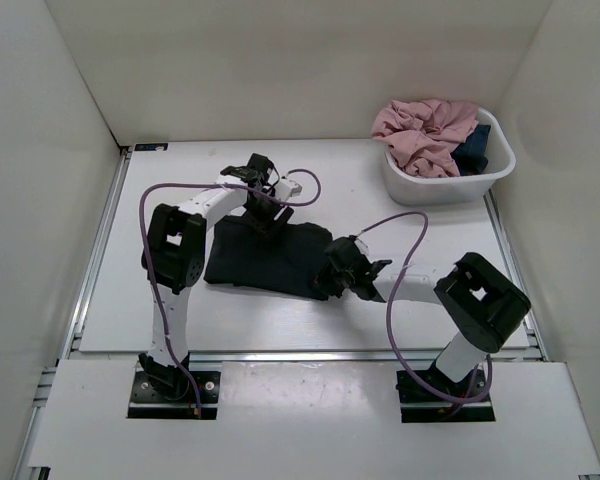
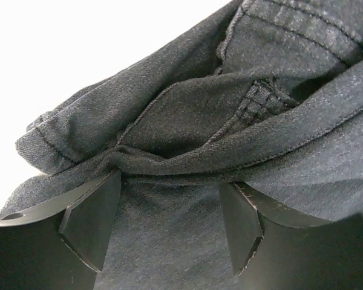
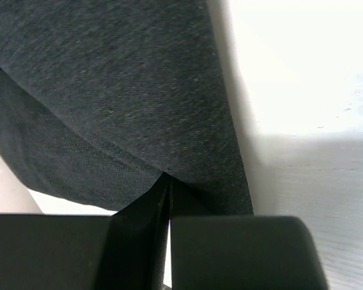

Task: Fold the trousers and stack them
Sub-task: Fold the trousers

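The black trousers (image 1: pixel 255 258) lie folded in a compact bundle in the middle of the table. My left gripper (image 1: pixel 267 216) is over their far edge. In the left wrist view its fingers (image 2: pixel 94 214) stand apart, with a bunched fold of the trousers (image 2: pixel 187 121) and its seams just beyond the tips; the gripper (image 2: pixel 169 205) is open. My right gripper (image 1: pixel 332 276) is at the bundle's near right corner. In the right wrist view it (image 3: pixel 168 188) is shut on a pinch of the trousers' edge (image 3: pixel 121 103), and the cloth spreads away from the tips.
A white basin (image 1: pixel 420 186) stands at the back right with a pink garment (image 1: pixel 425 132) and a dark blue garment (image 1: pixel 477 145) in it. White walls enclose the table on the left, back and right. Purple cables loop over both arms.
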Controlling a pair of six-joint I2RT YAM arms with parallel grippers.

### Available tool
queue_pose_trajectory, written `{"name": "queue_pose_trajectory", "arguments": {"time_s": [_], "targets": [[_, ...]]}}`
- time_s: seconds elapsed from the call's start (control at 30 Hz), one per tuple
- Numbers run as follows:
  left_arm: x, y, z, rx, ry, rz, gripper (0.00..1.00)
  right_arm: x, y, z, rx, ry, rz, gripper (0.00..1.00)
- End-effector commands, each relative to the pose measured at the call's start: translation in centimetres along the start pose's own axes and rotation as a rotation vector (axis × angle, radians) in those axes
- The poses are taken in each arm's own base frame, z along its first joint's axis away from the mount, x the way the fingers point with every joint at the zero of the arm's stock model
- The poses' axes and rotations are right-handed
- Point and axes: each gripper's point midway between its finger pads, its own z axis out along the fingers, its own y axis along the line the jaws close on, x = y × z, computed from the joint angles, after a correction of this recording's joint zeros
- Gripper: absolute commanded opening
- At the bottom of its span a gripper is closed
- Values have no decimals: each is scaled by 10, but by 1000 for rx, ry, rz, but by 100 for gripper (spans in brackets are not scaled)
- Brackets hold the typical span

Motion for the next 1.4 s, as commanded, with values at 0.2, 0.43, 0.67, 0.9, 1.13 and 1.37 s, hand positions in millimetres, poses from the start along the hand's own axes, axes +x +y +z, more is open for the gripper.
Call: {"name": "queue_pose_trajectory", "arguments": {"time_s": [0.2,0.43,0.67,0.9,1.13,1.37], "targets": [[-52,27,-55,-147,-167,-48,82,-41,10,-48,158,-110,-252,21],[-63,57,-185,-338,-354,-141,100,-97,24,-140,326,-151,-442,99],[56,114,-249,-514,-271,-418,100,-136,-24,-224,498,-175,-313,99],[223,121,-270,-547,-209,-704,100,-141,-57,-296,500,-362,-182,99],[294,70,-243,-519,-115,-724,100,-120,-80,-302,507,-333,-116,99],[305,53,-256,-559,-112,-692,100,-104,-89,-299,477,-290,-89,99]]}}
